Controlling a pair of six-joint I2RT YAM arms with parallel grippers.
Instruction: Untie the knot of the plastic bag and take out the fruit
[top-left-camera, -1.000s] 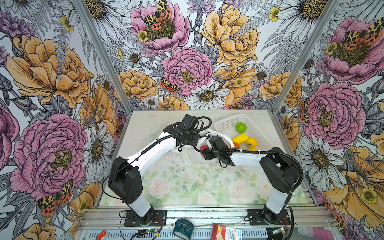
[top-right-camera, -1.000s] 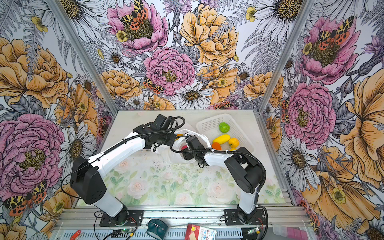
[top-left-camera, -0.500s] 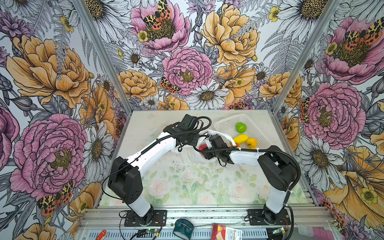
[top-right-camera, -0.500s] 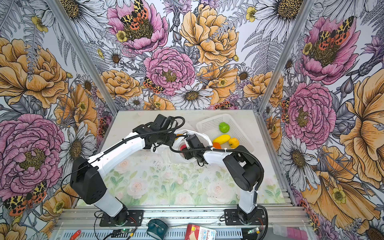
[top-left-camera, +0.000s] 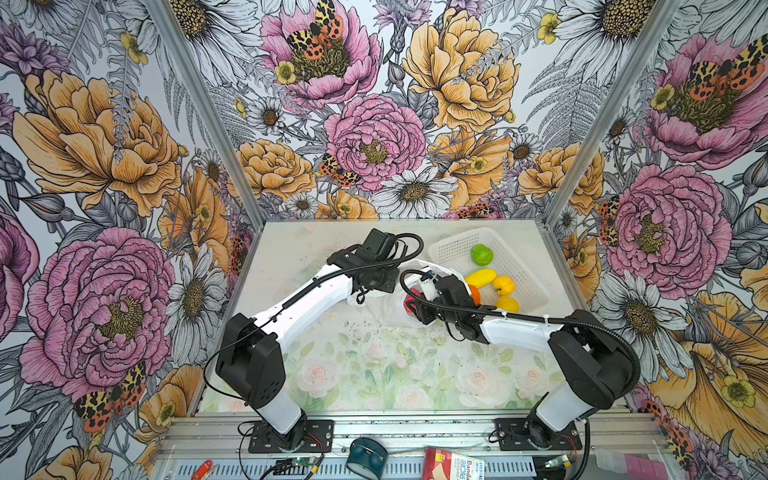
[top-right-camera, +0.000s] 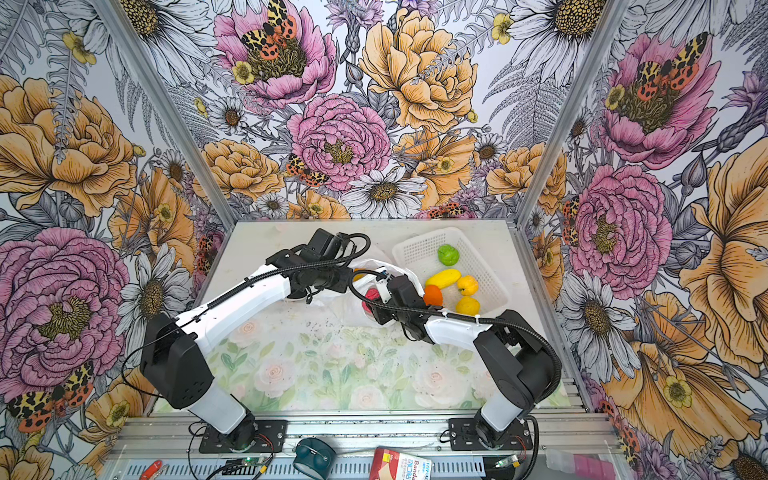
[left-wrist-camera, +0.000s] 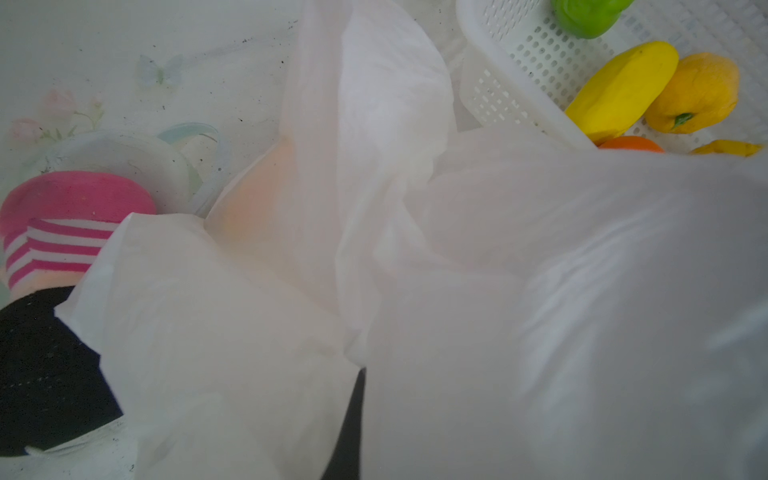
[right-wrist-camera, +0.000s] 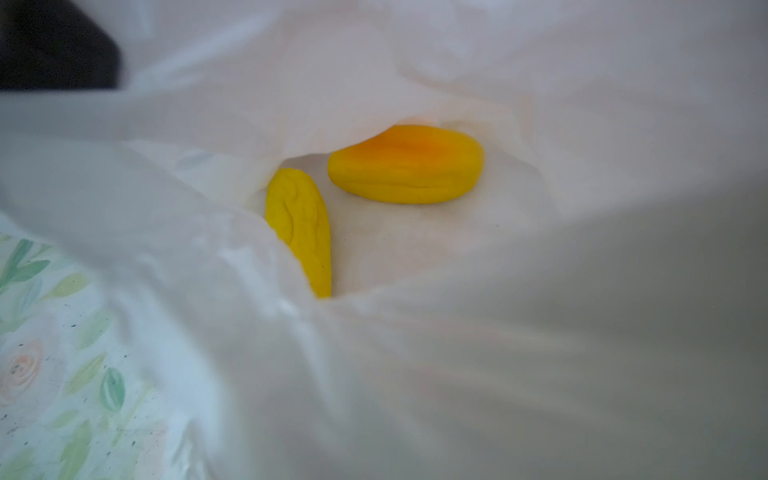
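1. The right arm's elbow has swung toward the lower right in both top views. The right gripper (top-left-camera: 411, 306) stays at the bag (top-left-camera: 386, 311) mouth, mid-frame, jaws buried in film, so I cannot tell their opening.
2. Right wrist view, centre: two yellow fruit (right-wrist-camera: 405, 164) remain inside, likely next.
3. The left gripper (top-left-camera: 380, 284) is clamped shut on bag film, holding it open; no knot shows.
4. Upper right, the basket (top-left-camera: 453, 245) holds five fruit.

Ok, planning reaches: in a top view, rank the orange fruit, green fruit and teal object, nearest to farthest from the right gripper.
From the right gripper, at the plastic bag:
1. orange fruit, at the basket's near edge.
2. green fruit, farther back in the basket.
3. teal object, on the front rail.
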